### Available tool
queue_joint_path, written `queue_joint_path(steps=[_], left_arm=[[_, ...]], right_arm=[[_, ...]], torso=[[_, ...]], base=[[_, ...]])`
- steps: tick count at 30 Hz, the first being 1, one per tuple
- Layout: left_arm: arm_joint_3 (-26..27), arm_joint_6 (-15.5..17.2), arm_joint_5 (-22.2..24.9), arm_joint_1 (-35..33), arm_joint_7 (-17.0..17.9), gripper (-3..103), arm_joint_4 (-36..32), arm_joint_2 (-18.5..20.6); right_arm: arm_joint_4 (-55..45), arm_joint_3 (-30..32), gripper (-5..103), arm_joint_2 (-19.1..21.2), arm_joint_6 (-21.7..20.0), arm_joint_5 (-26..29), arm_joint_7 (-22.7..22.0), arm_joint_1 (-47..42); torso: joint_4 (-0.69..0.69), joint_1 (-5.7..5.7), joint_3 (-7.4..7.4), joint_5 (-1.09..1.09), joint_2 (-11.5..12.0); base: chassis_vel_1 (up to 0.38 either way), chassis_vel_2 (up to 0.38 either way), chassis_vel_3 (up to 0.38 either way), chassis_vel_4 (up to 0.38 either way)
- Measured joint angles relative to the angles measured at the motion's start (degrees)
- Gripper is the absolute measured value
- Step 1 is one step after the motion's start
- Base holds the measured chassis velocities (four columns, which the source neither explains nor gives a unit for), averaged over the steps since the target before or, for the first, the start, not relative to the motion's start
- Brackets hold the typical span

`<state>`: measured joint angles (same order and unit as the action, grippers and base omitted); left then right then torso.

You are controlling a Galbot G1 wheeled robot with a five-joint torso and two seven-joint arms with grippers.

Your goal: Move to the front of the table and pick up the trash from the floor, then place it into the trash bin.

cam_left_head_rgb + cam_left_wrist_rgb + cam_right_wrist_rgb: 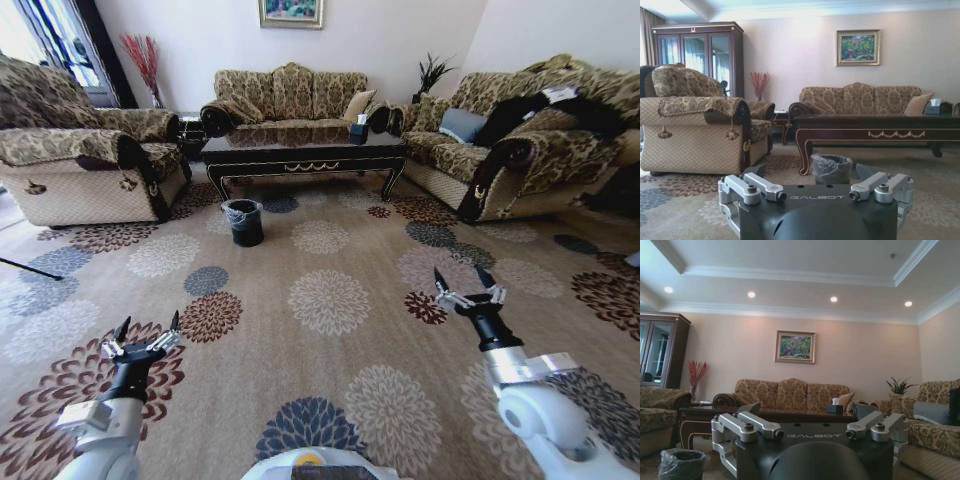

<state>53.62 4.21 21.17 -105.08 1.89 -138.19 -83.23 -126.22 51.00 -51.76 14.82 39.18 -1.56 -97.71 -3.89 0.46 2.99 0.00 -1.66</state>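
The left gripper hangs low over the tan carpet floor with big round flower shapes, and its fingers are spread wide with nothing between them. Far ahead of these fingers, a bit to their right, stands the small round black trash bin with a grey plastic bag folded over its rim. It sits on the floor just in front of the long dark shiny wooden coffee table with curved legs. The right gripper is held a little higher, and its fingers are spread wide too, holding nothing. I cannot find any trash on the floor near either set of fingers. Litter like this is probably light and easy to squash, so a soft pinch around its middle should work best. The bin's bag looks thin and floppy.
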Motion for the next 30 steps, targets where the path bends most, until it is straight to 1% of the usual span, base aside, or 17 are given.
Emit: queue_joint_path(steps=[17,26,27,30], left_arm=[[0.0,-0.59,0.42,-0.24,-0.14,100,-0.2,-0.22],[-0.01,-0.65,0.39,-0.26,-0.2,100,-0.21,-0.22],[-0.01,-0.65,0.39,-0.26,-0.2,100,-0.21,-0.22],[-0.01,-0.66,0.38,-0.26,-0.21,100,-0.21,-0.22]], right_arm=[[-0.18,0.04,100,0.15,-0.05,0.03,0.14,0.11],[-0.12,-0.01,100,0.12,-0.05,0.01,0.18,0.15],[-0.12,-0.01,100,0.12,-0.05,0.01,0.18,0.15],[-0.1,-0.02,100,0.11,-0.04,0.0,0.19,0.16]], torso=[[0.0,0.0,0.15,0.0,-0.16],[0.0,0.3,2.12,0.0,-2.43],[0.0,0.3,2.12,0.0,-2.43],[0.0,0.38,2.9,0.0,-3.31]], base=[[0.0,0.0,0.0,0.0],[0.0,0.0,0.0,0.0],[0.0,0.0,0.0,0.0],[0.0,0.0,0.0,0.0]])
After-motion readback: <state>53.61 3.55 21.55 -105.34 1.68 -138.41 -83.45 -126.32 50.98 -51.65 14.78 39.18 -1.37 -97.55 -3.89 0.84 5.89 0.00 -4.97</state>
